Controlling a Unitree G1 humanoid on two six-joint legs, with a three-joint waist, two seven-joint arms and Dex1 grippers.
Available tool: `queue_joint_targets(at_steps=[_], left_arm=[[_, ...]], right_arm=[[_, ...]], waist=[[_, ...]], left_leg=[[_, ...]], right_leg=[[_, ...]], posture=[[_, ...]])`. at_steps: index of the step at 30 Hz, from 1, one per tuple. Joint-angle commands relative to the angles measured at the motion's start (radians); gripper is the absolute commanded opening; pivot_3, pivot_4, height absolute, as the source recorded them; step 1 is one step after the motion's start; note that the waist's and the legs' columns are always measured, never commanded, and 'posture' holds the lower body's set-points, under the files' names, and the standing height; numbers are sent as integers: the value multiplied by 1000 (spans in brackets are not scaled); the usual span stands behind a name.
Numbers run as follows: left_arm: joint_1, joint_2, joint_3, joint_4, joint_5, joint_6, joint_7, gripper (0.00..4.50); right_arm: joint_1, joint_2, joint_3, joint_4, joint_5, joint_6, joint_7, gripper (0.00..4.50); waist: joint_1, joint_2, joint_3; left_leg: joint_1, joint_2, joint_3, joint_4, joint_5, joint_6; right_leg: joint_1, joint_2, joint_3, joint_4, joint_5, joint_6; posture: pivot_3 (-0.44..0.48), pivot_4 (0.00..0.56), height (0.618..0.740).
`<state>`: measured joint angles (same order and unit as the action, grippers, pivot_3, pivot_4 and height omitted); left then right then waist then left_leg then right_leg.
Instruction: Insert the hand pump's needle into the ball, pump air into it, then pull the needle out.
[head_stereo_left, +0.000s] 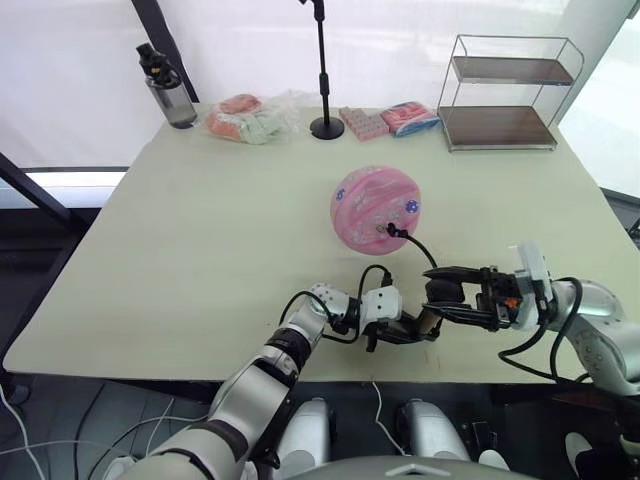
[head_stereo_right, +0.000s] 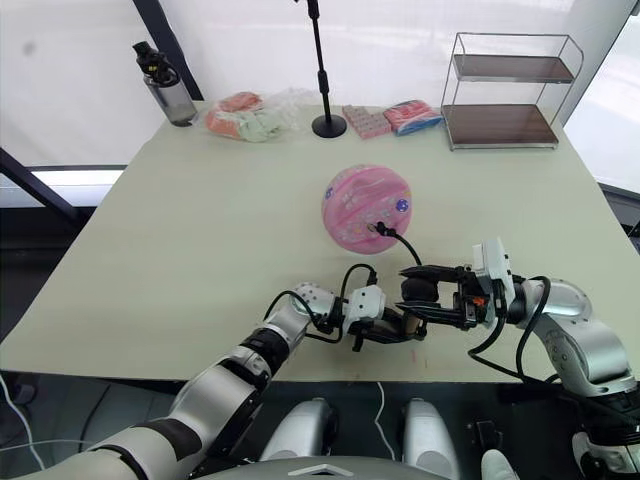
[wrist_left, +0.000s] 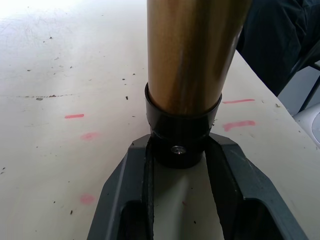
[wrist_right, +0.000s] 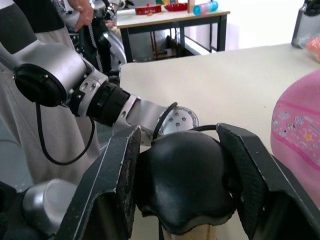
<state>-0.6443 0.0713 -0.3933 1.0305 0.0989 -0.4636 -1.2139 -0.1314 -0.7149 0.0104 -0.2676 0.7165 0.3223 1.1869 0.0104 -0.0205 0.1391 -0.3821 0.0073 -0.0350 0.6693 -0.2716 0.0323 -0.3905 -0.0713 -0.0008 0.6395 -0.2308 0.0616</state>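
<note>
The pink ball (head_stereo_left: 376, 208) rests mid-table. A thin black hose (head_stereo_left: 418, 247) runs from a black fitting (head_stereo_left: 388, 230) pressed against the ball's near side; the needle's pin is hidden there. The hand pump (wrist_left: 190, 50) is held near the table's front edge between both grippers. My left gripper (head_stereo_left: 404, 331) is shut on the black cap at the end of the gold cylinder, which shows between its fingers (wrist_left: 227, 175). My right gripper (head_stereo_left: 441, 293) is shut on the pump's black handle (wrist_right: 185, 180), with the ball (wrist_right: 300, 135) close beside it.
Along the back edge of the table (head_stereo_left: 200, 260) stand a dark bottle (head_stereo_left: 170, 92), bagged packets (head_stereo_left: 250, 118), a black stand (head_stereo_left: 324, 80), pink packets (head_stereo_left: 392, 119) and a wire shelf (head_stereo_left: 508, 92). A person's hand (wrist_right: 81, 9) shows far off in the right wrist view.
</note>
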Motion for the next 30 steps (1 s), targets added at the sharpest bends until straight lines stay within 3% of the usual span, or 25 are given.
queue_joint_targets(at_steps=[1, 11, 22, 25, 30], left_arm=[[36, 8, -42, 42, 57, 27, -17, 1156], [41, 9, -45, 44, 60, 25, -16, 1156], [42, 9, -47, 44, 62, 25, -15, 1156], [40, 7, -48, 46, 64, 24, -13, 1156], [40, 0, -49, 47, 65, 24, -10, 1156]], right_arm=[[-63, -42, -97, -85, 119, 114, -43, 1917], [-252, -171, -292, -126, 387, 341, -96, 1917], [-438, -263, -356, -95, 507, 461, -113, 1917], [-447, -255, -353, -90, 528, 499, -135, 1917], [-329, -218, -286, -129, 425, 471, -99, 1917]], waist=[[1, 1, 0], [3, 3, 2], [3, 4, 3], [4, 5, 4], [5, 5, 4]], left_leg=[[-1, 0, 0, 0, 0, 0], [-4, 0, -1, 0, 0, 0], [-6, 0, 0, 0, 0, 0], [-10, 0, -1, 1, 0, 0], [-14, -1, 0, 2, 0, 0]], right_leg=[[-1, 0, 0, 0, 0, 0], [-4, -1, 0, 0, 0, 0], [-6, -2, 0, -1, 0, 0], [-9, -2, 0, 0, 0, 0], [-13, -2, 0, 0, 0, 0]], posture=[[0, 150, 740], [0, 150, 740], [0, 150, 740], [0, 150, 740], [0, 150, 740]])
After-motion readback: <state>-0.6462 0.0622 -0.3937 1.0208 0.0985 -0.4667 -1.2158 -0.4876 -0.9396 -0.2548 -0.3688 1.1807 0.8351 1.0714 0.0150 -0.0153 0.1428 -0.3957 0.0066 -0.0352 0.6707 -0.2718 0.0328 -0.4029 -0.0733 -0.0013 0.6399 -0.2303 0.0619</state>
